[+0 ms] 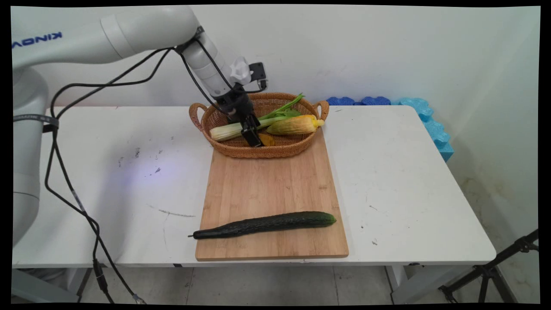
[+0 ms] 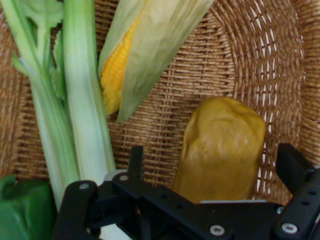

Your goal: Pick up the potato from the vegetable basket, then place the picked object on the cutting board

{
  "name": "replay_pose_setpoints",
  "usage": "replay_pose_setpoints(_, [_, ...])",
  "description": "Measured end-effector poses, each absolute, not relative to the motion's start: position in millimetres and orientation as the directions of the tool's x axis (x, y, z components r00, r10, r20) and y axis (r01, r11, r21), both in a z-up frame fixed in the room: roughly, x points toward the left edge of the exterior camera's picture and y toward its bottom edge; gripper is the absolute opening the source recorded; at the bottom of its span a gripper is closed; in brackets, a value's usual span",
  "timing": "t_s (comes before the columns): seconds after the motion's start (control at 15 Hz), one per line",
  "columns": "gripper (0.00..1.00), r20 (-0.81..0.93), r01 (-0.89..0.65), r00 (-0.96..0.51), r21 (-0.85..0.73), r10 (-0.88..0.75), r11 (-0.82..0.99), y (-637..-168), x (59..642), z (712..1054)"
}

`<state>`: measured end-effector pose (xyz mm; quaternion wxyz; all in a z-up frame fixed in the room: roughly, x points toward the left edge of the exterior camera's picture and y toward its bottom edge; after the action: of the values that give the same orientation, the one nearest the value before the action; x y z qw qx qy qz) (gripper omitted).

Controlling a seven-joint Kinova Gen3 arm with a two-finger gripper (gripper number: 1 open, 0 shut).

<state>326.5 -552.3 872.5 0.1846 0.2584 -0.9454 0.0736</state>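
Now open claw straddles yellow-brown lump.

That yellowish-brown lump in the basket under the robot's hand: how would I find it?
Find the wicker basket at the far end of the wooden board. Inside, between the gripper's open jaws, lies the lump. It is smooth, blunt and mustard-coloured, unlike the celery and husked corn.

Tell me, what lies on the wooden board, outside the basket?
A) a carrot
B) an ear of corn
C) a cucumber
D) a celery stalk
C: a long dark green cucumber lies across the near end of the wooden board, while the corn and celery lie in the basket.
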Motion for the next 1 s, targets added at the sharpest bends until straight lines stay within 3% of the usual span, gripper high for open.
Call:
replay_pose_setpoints(0.33, [1.0, 0.376, -0.46, -0.831, -0.047, -0.411, 0.887, -564, 325, 857])
replay_pose_setpoints(0.4, [0.0, 0.374, -0.454, -0.834, -0.048, -0.405, 0.89, -565, 325, 856])
replay_pose_setpoints(1.0, [0.0, 0.383, -0.415, -0.85, -0.065, -0.361, 0.908, -573, 322, 854])
